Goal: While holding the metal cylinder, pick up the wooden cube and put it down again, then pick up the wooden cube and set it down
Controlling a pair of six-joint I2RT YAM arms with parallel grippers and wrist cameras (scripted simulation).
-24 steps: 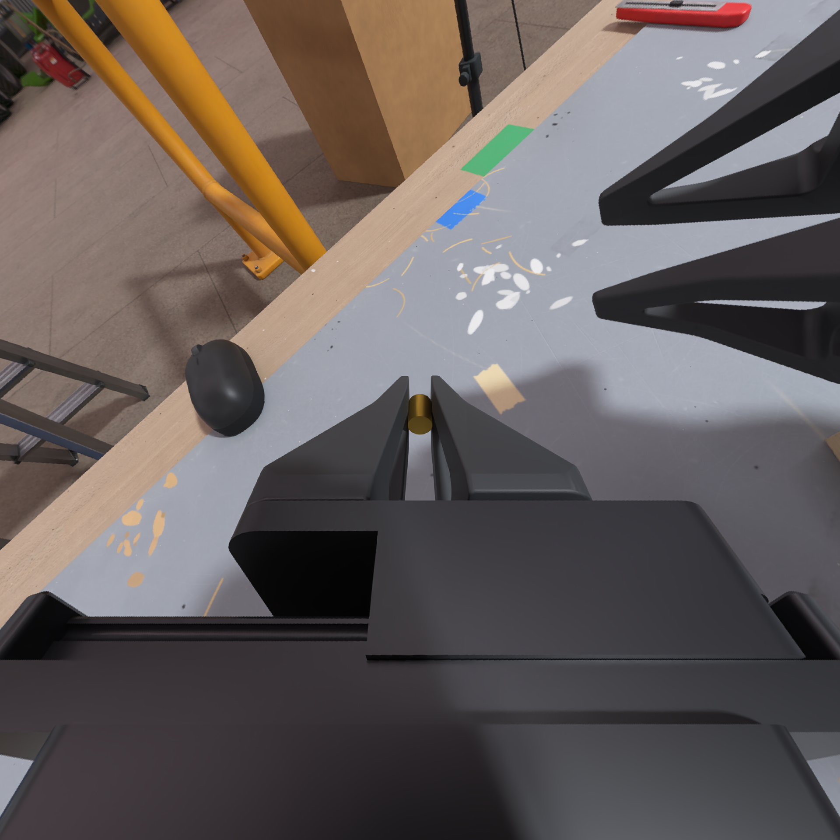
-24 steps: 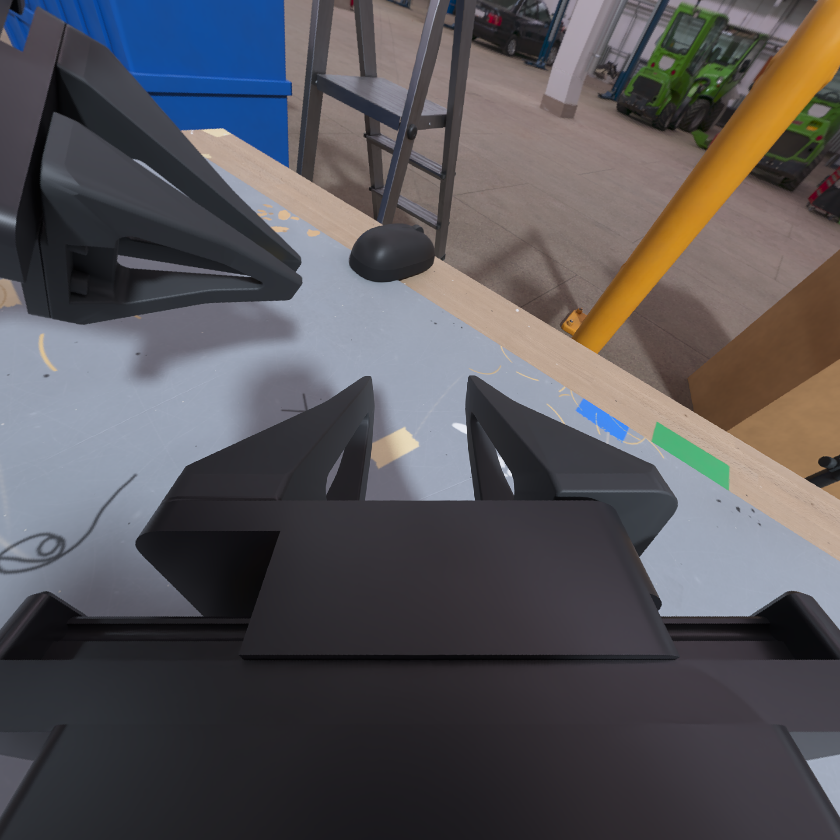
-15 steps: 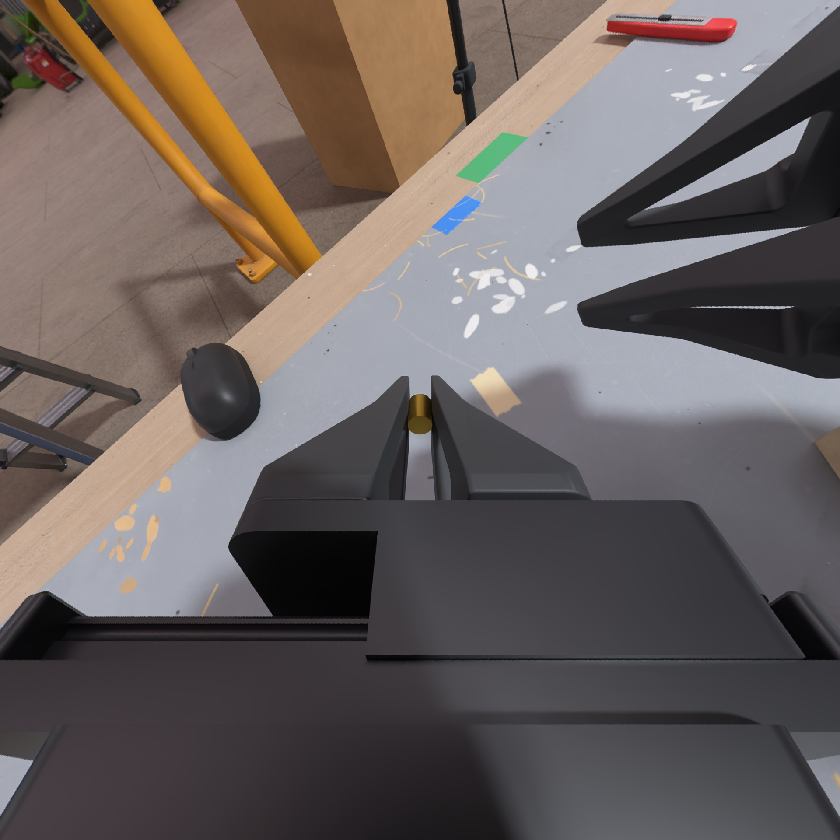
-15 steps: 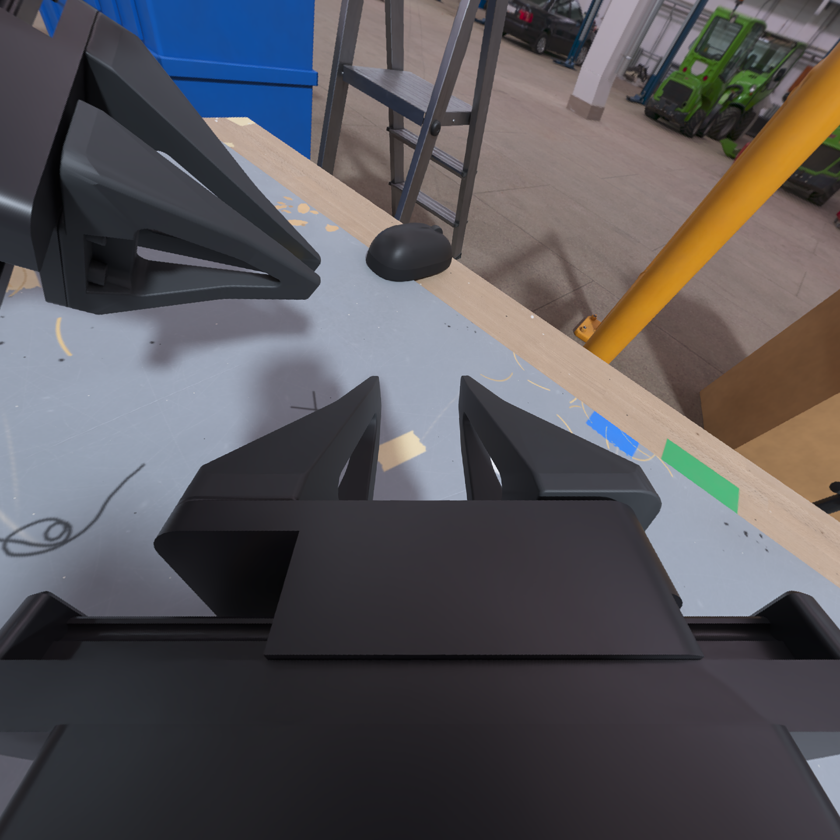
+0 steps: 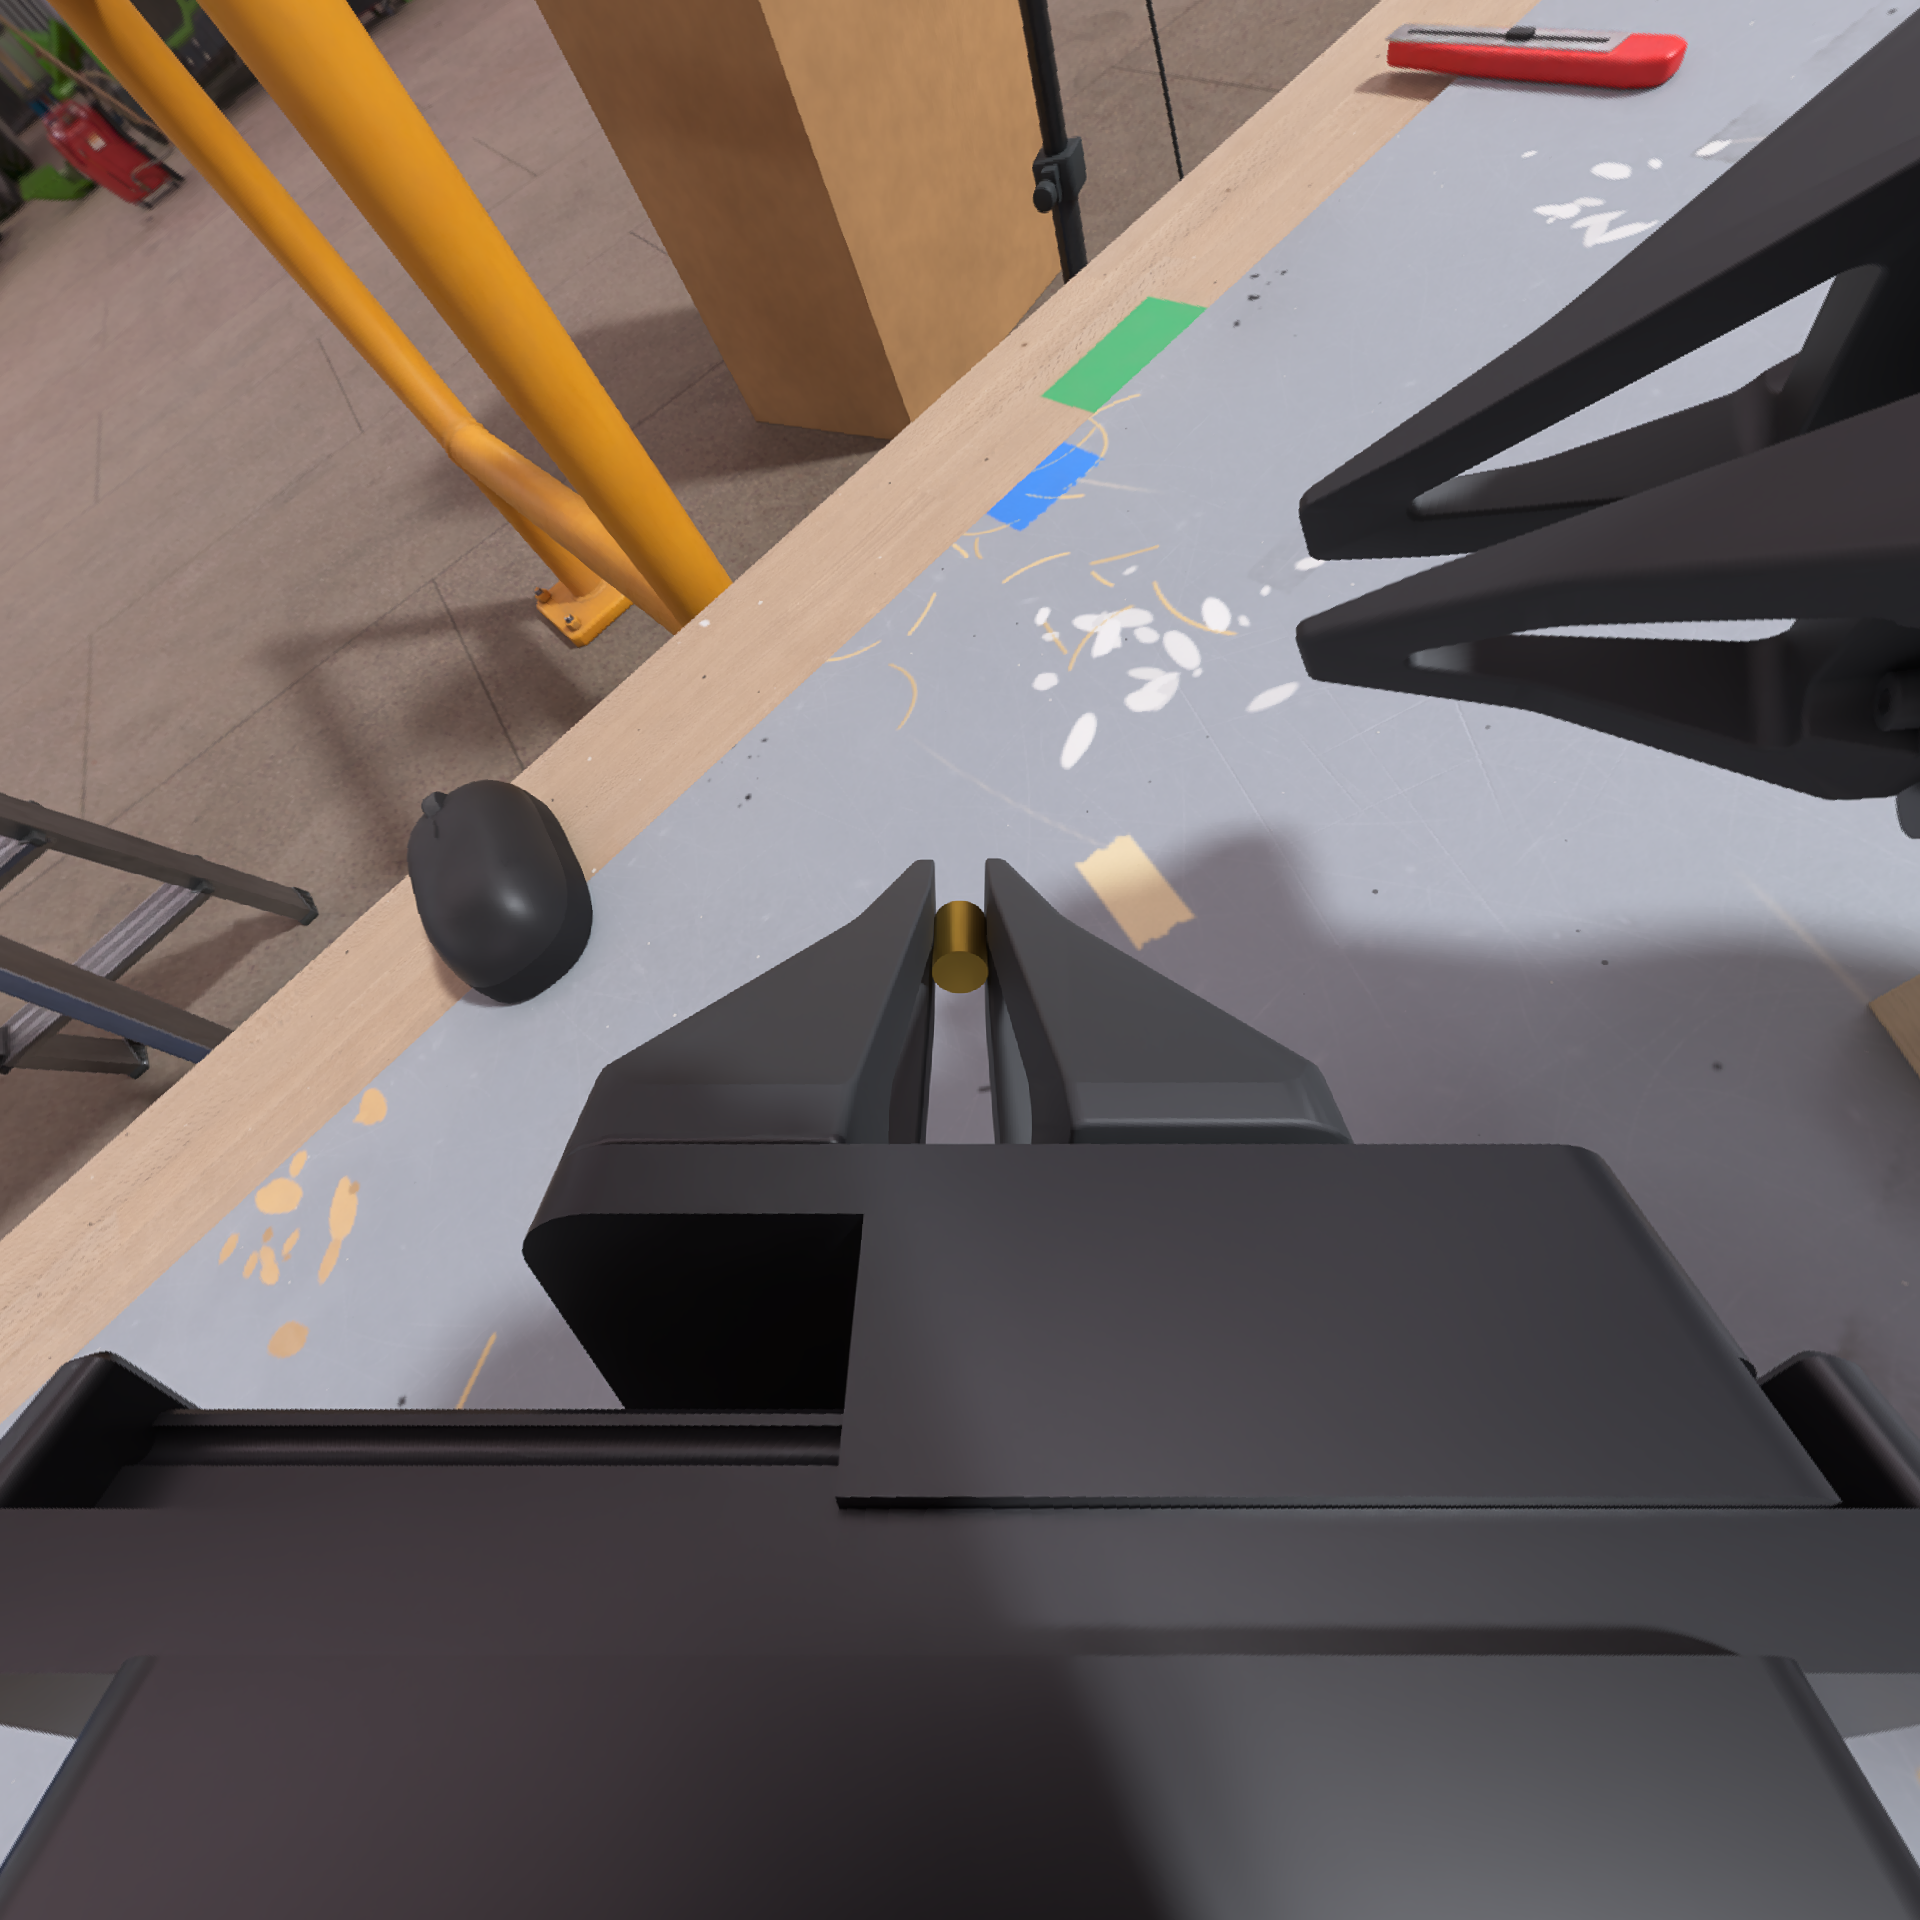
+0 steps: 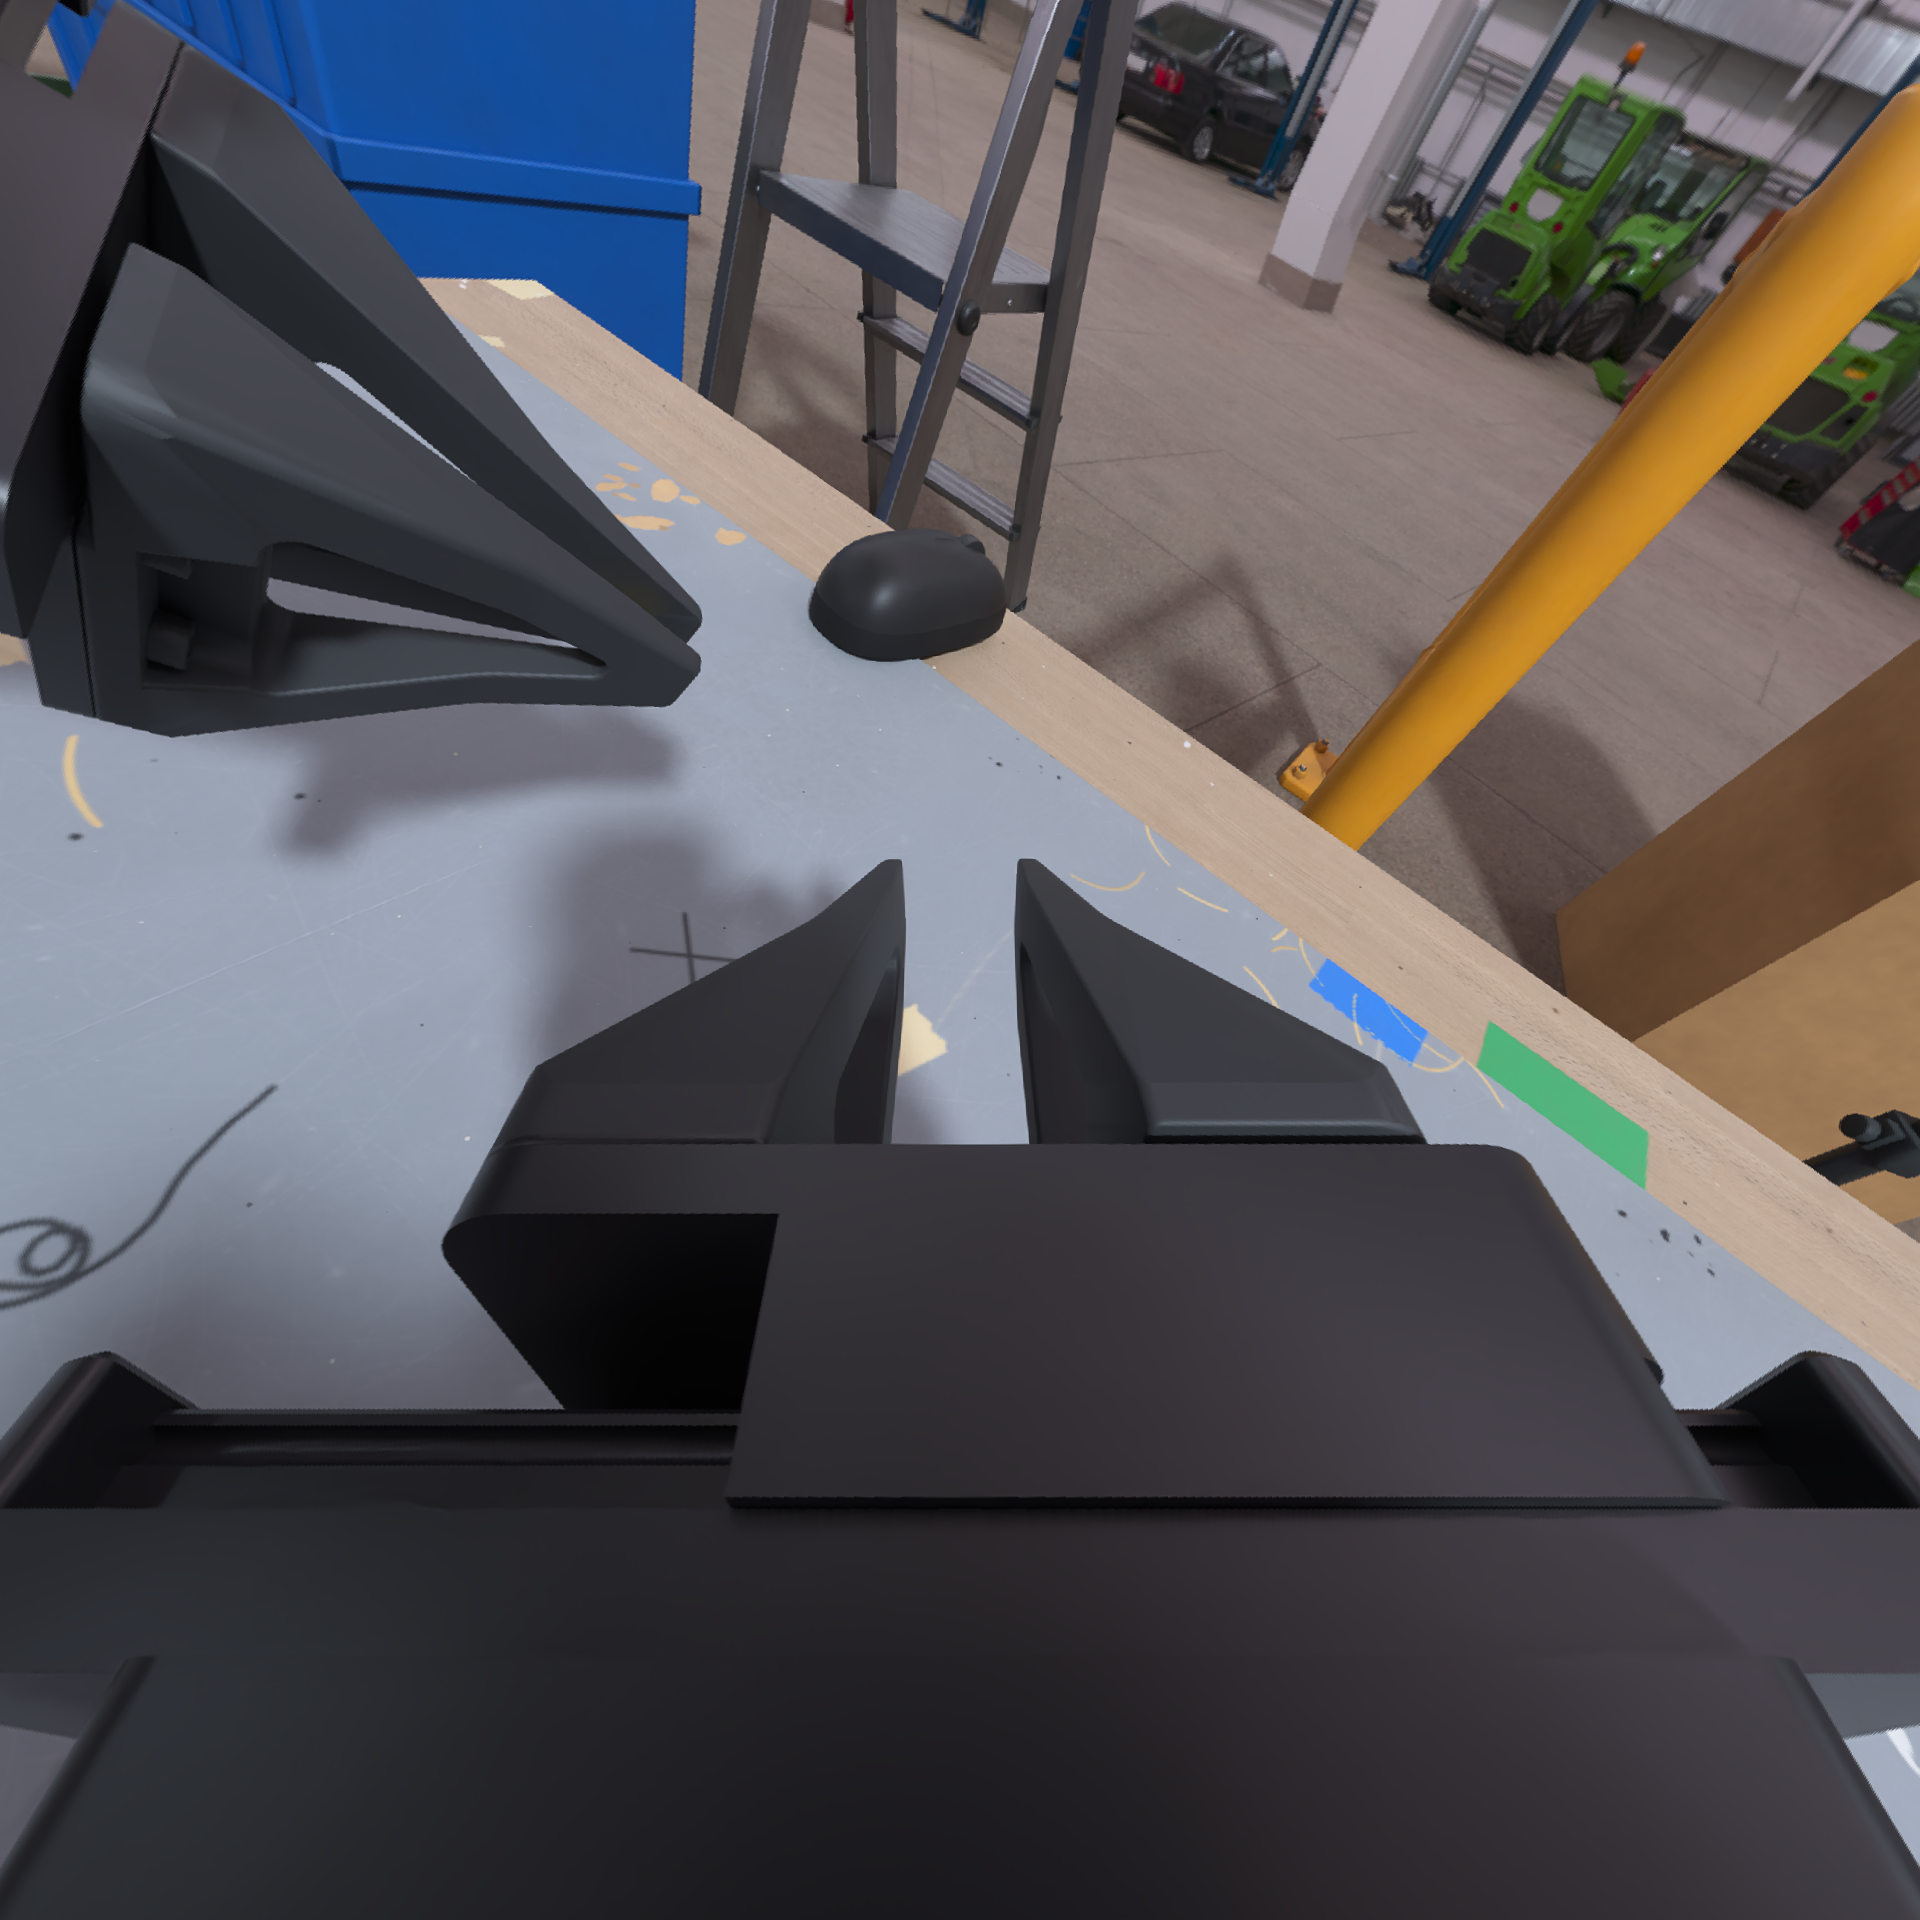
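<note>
Left wrist view: the grey bench (image 5: 831,831) has a wooden edge strip, on which a black mouse (image 5: 499,891) sits left of the jaws. Farther along that edge lie a blue tape patch (image 5: 1042,485) and a green one (image 5: 1124,353), and a red knife (image 5: 1536,54) rests at the far end. A tan tape scrap (image 5: 1132,891) lies just right of the fingertips. The right gripper (image 5: 1311,577) reaches in from the right, above the bench, with nothing between it and the left one. The left gripper (image 5: 959,883) has its jaws drawn narrow, clamped on the cylinder (image 5: 958,945), which sits near the tips, one end facing the camera. A wooden corner at the right border may be the cube (image 5: 1899,1023); too little shows to be sure.

Right wrist view: the mouse (image 6: 906,594) lies ahead on the edge strip, with a ladder (image 6: 914,260) behind it. The left gripper (image 6: 694,636) enters from the upper left. The right gripper (image 6: 959,883) has its jaws set at a narrow gap, holding nothing and clear of the bench.
</note>
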